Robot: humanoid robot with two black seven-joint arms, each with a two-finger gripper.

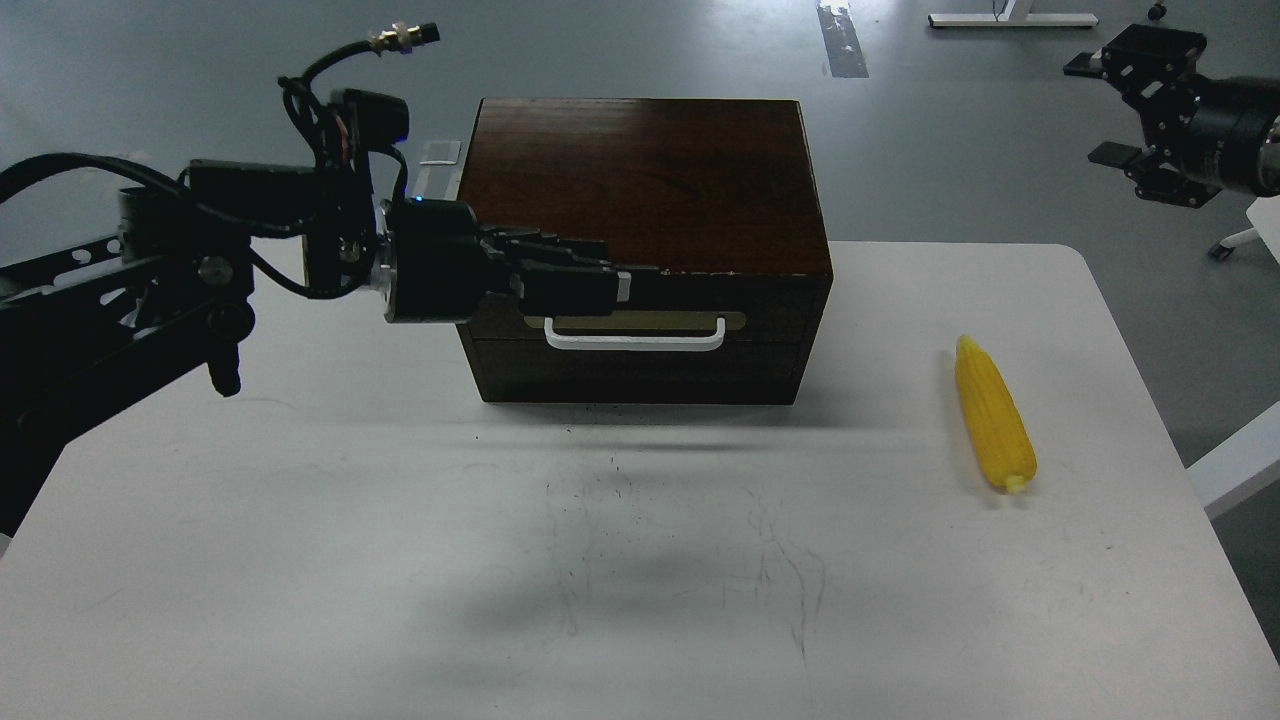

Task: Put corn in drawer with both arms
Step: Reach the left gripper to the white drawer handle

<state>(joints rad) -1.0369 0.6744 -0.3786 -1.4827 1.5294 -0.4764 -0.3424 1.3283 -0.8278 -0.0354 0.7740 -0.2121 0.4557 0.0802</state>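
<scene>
The corn (pixel 992 415) lies on the white table (pixel 300 520) at the right, tip pointing away from me. The drawer (pixel 640 345) of the dark brown box (pixel 640 180) is closed, with its white bar handle (pixel 635 340) facing me. My left gripper (pixel 605 283) points right, hanging in front of the drawer's upper left, just above the handle; its fingers overlap, so I cannot tell how they stand. My right gripper (pixel 1105 105) is open and empty, high at the far right, well beyond the corn.
The left arm (pixel 150 290) stretches across the table's left side at box height. Faint scratches mark the table's front middle. A white chair base (pixel 1240 240) stands off the table's back right corner.
</scene>
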